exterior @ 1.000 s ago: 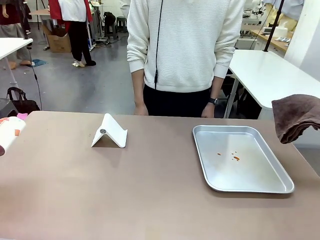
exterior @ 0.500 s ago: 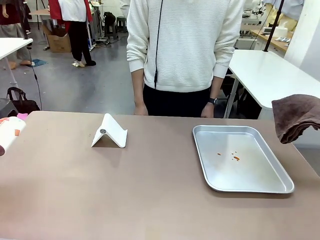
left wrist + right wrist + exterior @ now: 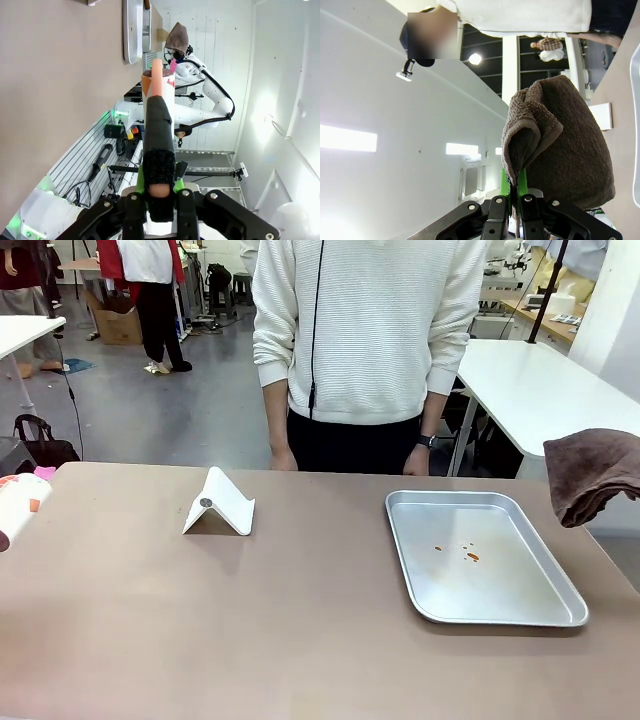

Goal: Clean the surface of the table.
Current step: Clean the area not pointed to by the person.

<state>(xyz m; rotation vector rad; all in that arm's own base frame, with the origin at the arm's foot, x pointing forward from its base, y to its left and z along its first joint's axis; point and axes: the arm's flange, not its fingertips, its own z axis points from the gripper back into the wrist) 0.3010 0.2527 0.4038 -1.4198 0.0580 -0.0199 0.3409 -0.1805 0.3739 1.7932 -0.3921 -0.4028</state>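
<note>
Table spans the front view, between us and the person. We judge it rigid, heavy and smooth, so there is nothing to grasp, we just wipe it. Right gripper pinches 1 fold of a soft brown cloth, held up by the table's right edge. Left gripper clamps a white-orange item. Tray lies on the right part.
</note>
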